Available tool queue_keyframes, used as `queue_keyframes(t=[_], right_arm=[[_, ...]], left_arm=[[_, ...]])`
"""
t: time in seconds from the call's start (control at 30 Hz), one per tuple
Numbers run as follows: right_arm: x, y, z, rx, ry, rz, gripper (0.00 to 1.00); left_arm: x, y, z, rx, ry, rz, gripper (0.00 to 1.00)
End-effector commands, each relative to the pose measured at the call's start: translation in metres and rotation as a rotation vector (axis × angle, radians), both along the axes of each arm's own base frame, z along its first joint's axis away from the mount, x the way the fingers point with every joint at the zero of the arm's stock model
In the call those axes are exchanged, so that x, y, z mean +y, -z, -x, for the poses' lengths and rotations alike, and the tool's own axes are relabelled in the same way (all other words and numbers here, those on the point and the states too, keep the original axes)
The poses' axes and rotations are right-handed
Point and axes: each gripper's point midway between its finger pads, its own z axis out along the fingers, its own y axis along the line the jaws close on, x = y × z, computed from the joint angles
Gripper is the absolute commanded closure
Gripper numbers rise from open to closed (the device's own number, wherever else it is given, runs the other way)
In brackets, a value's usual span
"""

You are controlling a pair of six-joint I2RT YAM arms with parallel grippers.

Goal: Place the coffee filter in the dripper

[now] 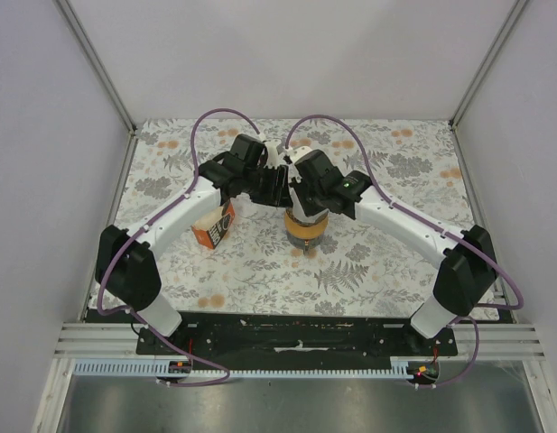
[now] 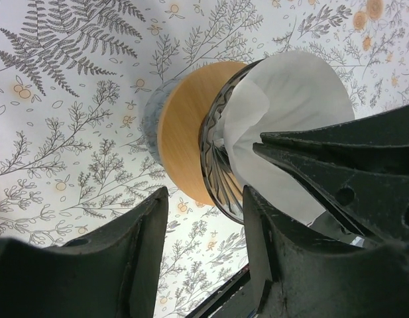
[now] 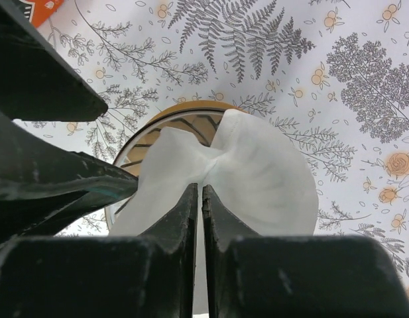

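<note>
The right gripper has its two black fingers pressed together on the thin white paper cone coffee filter, pinching a crease into the near edge of the paper. In the right wrist view the filter spreads over the mouth of the small dark see-through ribbed cone dripper. It covers the part from twelve round to five o'clock, while the ribbed inner wall shows bare at about ten o'clock. How deep the paper sits in the cone cannot be told.

The dripper rests on a flat amber-brown ring, and the ring sits on a clear grey glass cup, near the middle of the floral-printed table.

The left gripper has its fingers apart, with nothing between them. In its own view it hangs just beside the dripper at about six o'clock, with the right gripper's fingers crossing in from three o'clock.

In the top view an orange packet lies at nine o'clock of the cup, well apart from it.
</note>
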Motion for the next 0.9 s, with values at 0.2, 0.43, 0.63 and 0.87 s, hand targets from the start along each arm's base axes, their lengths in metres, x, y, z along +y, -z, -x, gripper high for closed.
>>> queue_keyframes(t=[0.2,0.43,0.63,0.87], right_arm=[[0.012,-0.038,-0.004,-0.077,-0.034,-0.076,0.88],[0.011,-0.054,-0.002,-0.104,-0.050,-0.101,0.86],[0.017,-0.035,-0.001,-0.056,-0.052,-0.091,0.87],[0.030,0.000,0.003,0.038,-0.068,-0.093,0.90]], left_arm=[[0.001,-0.041,-0.008,-0.098,0.013,0.051,0.39],[0.008,-0.045,-0.016,-0.104,-0.014,0.056,0.38],[0.005,-0.047,-0.013,-0.095,-0.003,0.085,0.36],[0.005,-0.042,-0.013,-0.087,-0.006,0.081,0.36]])
